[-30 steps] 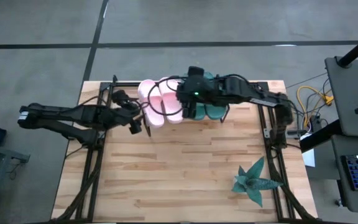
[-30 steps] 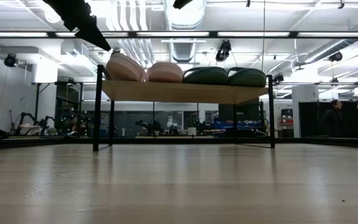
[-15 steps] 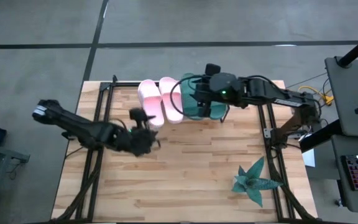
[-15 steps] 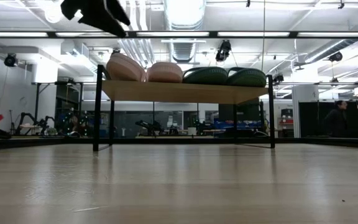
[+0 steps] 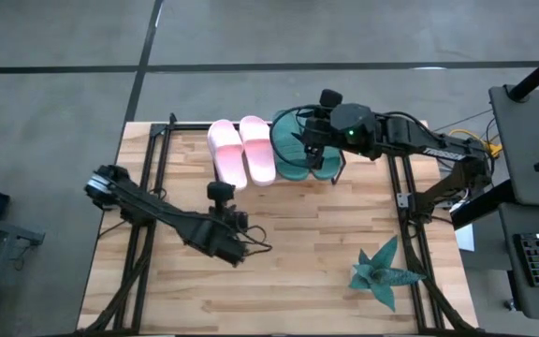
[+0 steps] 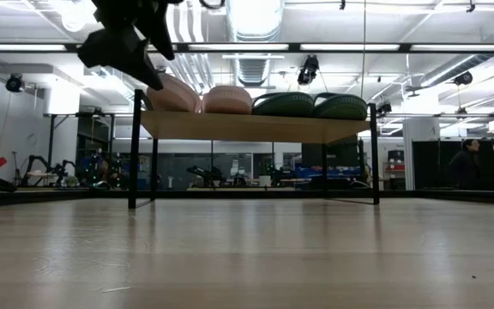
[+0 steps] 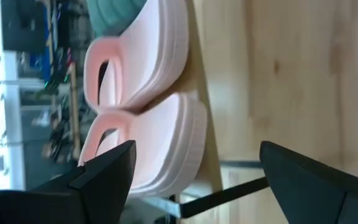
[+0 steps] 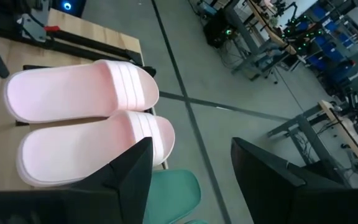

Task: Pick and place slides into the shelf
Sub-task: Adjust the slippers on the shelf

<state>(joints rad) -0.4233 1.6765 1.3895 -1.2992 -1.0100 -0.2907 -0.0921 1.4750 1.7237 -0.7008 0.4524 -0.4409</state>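
The shelf [image 6: 256, 126], a light board on thin black legs, stands at the table's far edge. On its top lie two pale pink slides [image 5: 241, 153] [image 7: 145, 99] [image 8: 79, 118] side by side, with two dark teal slides [image 5: 293, 159] [image 6: 311, 105] to their right. My right gripper [image 5: 309, 140] [image 8: 191, 180] hovers open above the teal slides. My left gripper [image 5: 220, 195] [image 7: 197, 180] stands open, nearer than the shelf, and points at the pink slides with nothing between its fingers.
A spiky teal star-shaped plant [image 5: 382, 273] sits near the table's right front. Black frame rails [image 5: 148, 178] run along the table's left and right sides. Bare wood [image 5: 288, 271] lies between shelf and near edge. A person [image 6: 464, 163] stands far off in the room.
My left gripper has drawn back from the shelf's left end toward the near edge, sinking and rolling about its own axis. My right gripper has pulled back toward the table's right, still over the teal slides. All the slides stay on the shelf.
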